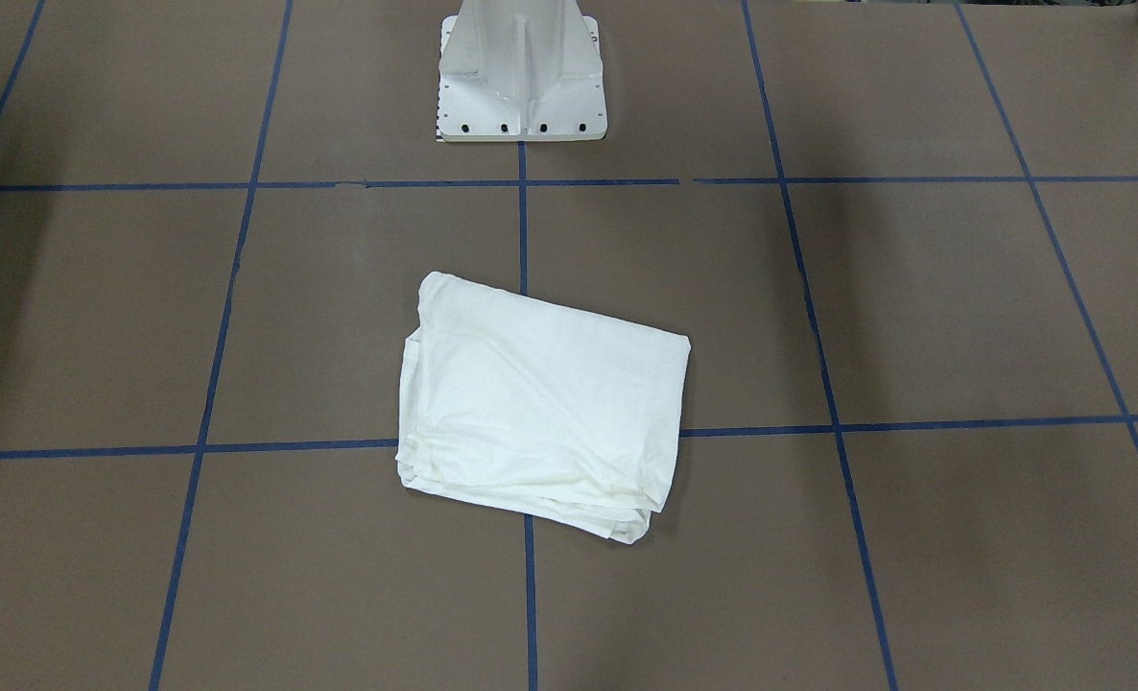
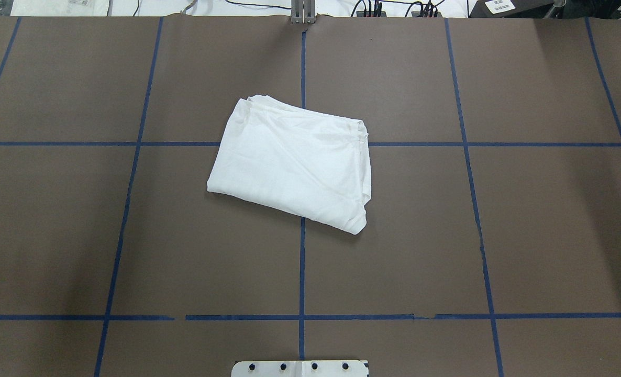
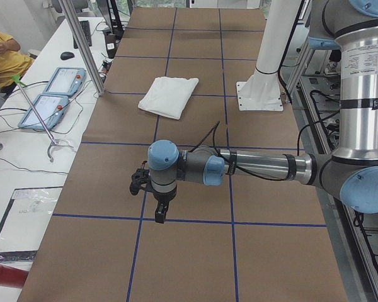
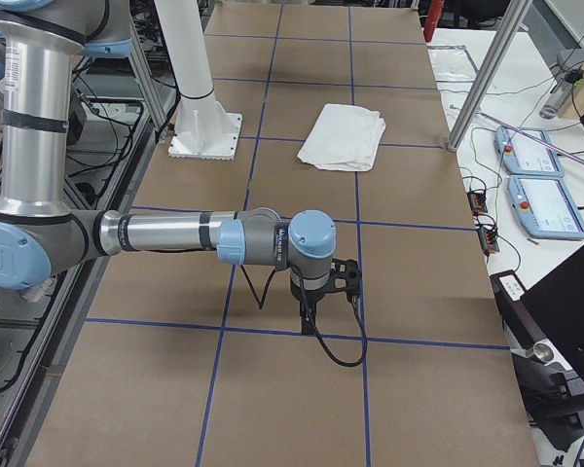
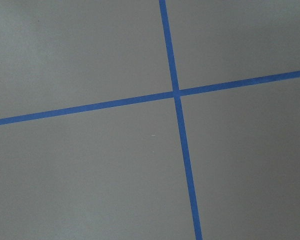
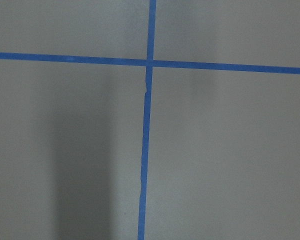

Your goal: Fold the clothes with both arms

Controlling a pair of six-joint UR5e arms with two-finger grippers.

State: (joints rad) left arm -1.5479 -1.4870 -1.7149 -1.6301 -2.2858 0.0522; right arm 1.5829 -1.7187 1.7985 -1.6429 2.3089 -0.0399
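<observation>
The white T-shirt lies folded into a thick rectangle at the middle of the brown table; its printed text and neck are hidden. It also shows in the overhead view and in both side views. No arm is near it. My left gripper hangs over the table far from the shirt, pointing down; I cannot tell whether it is open or shut. My right gripper hangs the same way at the other end; I cannot tell its state either. Both wrist views show only table and tape.
The white pedestal base stands behind the shirt. Blue tape lines grid the table. Teach pendants and cables lie on the side desks, and a person in yellow sits there. A metal post stands at the table's edge.
</observation>
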